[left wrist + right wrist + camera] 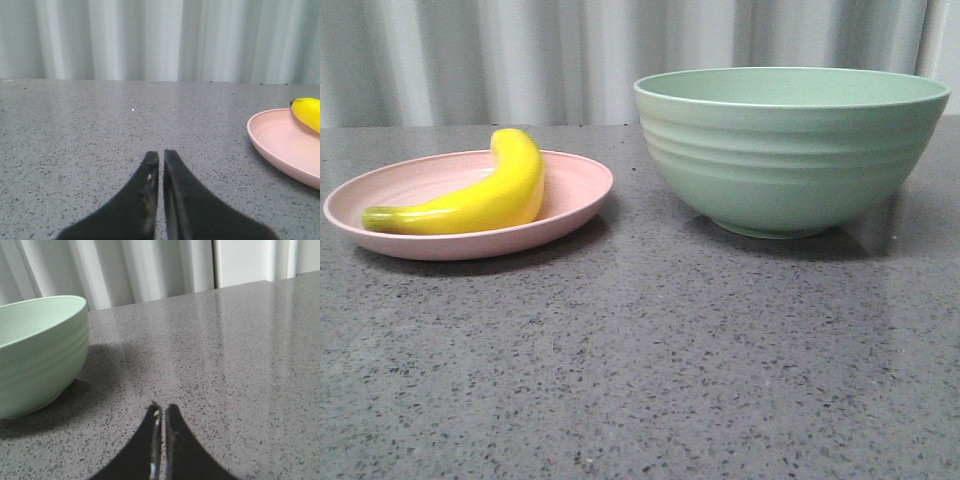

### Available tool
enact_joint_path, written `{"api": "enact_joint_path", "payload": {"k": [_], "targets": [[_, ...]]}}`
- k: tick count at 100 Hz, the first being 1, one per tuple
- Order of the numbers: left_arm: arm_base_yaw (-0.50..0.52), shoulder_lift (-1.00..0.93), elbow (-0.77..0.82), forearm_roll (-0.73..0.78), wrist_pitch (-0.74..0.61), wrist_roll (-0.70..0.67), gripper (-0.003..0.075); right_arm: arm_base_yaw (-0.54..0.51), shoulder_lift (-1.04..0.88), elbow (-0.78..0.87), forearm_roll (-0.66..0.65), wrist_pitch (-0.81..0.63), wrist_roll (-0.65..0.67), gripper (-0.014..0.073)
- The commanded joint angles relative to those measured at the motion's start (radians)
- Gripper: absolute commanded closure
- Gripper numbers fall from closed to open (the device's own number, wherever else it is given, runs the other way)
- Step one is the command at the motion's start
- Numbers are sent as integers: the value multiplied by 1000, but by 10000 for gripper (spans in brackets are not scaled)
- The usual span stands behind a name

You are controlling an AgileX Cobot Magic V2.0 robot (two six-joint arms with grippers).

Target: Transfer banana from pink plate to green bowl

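Note:
The yellow banana [485, 195] lies curved on the pink plate [578, 205] at the left of the front view, its greenish stem end toward the front left. The green bowl [790, 150] stands to the right of the plate, apart from it. Neither gripper shows in the front view. In the left wrist view my left gripper [161, 156] is shut and empty over the bare counter; the pink plate's edge [272, 142] and the banana's dark-tipped end [307, 111] lie off to one side. In the right wrist view my right gripper [163, 409] is shut and empty beside the green bowl [37, 352].
Everything stands on a grey speckled counter [650, 360]. A pale pleated curtain [520, 60] hangs behind its far edge. In the right wrist view the counter shows a seam or corner [267, 282] at the back.

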Motion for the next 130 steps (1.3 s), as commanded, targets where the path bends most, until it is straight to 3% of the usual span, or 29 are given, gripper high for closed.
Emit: {"api": "enact_joint_path", "payload": {"k": [1, 27, 60, 102, 112, 124, 130], "targets": [[-3, -26, -62, -11, -49, -2, 739, -7, -15, -56, -11, -48, -6, 673], [-3, 66, -163, -11, -32, -2, 739, -7, 101, -180, -11, 66, -6, 673], [-3, 260, -306, -7, -32, -2, 739, -7, 305, -340, -12, 96, -8, 673], [-3, 324, -331, -13, -92, -2, 730, -7, 328, -358, -12, 103, -8, 673], [-3, 324, -331, -16, -92, -2, 637, -7, 328, -358, -12, 119, -8, 673], [-3, 325, -331, -40, -92, -2, 386, -7, 328, -352, -12, 124, -8, 673], [-3, 334, -331, -50, -90, -2, 299, -7, 328, -350, -12, 124, -8, 673]]}}
